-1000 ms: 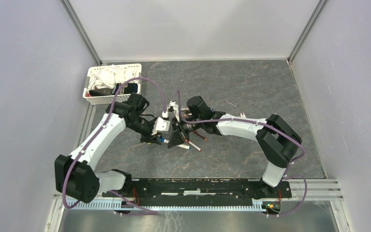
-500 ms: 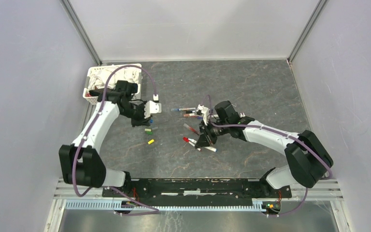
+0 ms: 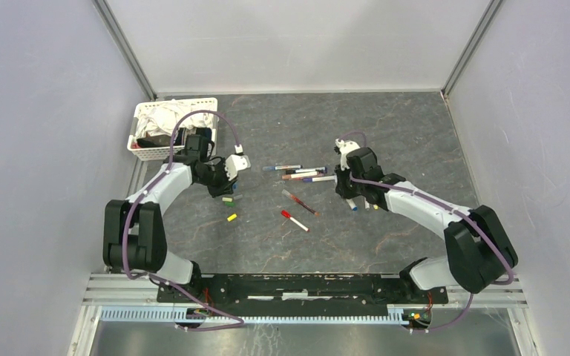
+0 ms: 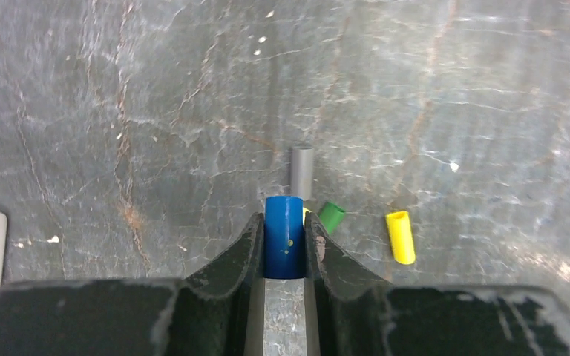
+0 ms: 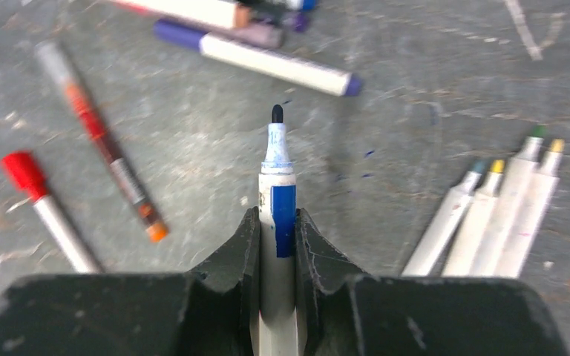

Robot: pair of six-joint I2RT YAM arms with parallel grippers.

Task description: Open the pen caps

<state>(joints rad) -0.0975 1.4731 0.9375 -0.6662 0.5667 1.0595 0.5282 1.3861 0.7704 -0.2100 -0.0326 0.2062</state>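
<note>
In the left wrist view, my left gripper (image 4: 283, 239) is shut on a blue pen cap (image 4: 283, 230), low over the floor. Just past it lie loose pen caps: a grey one (image 4: 302, 170), a green one (image 4: 332, 216) and a yellow one (image 4: 400, 236). My right gripper (image 5: 276, 226) is shut on a white pen (image 5: 276, 185) with a blue band, its dark tip bare. To its right lie several uncapped pens (image 5: 490, 215). From above, the left gripper (image 3: 223, 190) is at the left and the right gripper (image 3: 350, 196) right of centre.
Capped pens lie between the arms: a small group (image 3: 300, 172), a dark red pen (image 3: 299, 202) and a red-capped pen (image 3: 294, 220). A white basket (image 3: 142, 152) of cloths stands at the back left, close behind the left arm. Walls enclose the floor on three sides.
The grippers were together at the middle and have drawn apart. The left one moved left with the blue cap to the loose caps. The right one moved right with the uncapped pen.
</note>
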